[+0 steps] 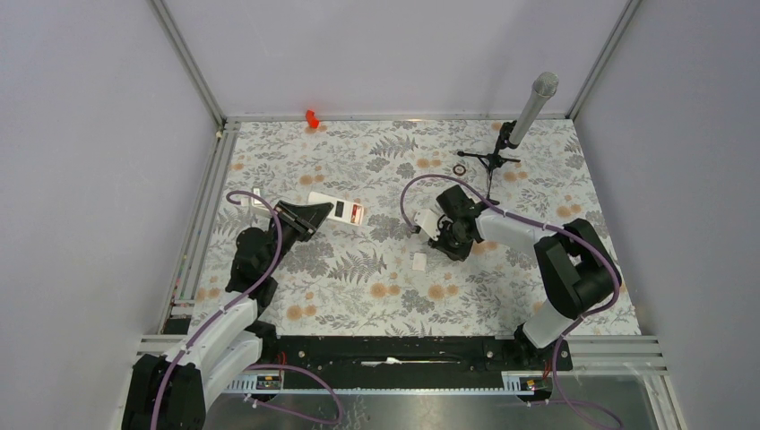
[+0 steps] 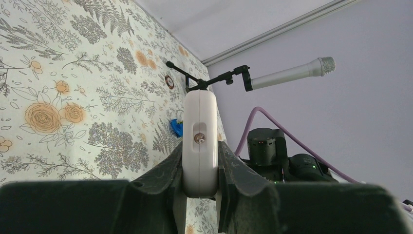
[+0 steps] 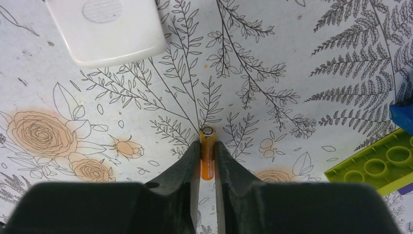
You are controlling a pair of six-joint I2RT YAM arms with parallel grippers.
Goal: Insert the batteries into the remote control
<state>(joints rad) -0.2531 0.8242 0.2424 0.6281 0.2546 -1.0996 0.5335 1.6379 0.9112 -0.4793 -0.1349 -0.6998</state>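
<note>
At left centre of the top view, the remote control [image 1: 339, 208] is clamped by the left gripper [image 2: 199, 163]. Right of centre, one battery [image 3: 207, 140] is pinched between the closed fingers of the right gripper [image 3: 207, 158], with a white cover piece [image 3: 107, 27] lying nearby.

Left arm [image 1: 254, 255] and right arm [image 1: 574, 269]: black joint housings, white link shells, a purple cable [image 2: 260, 109] looped along each, matte black tapered two-finger jaws.

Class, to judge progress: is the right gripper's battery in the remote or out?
Out. The right gripper pinches the battery; the left gripper holds the remote, apart.
</note>
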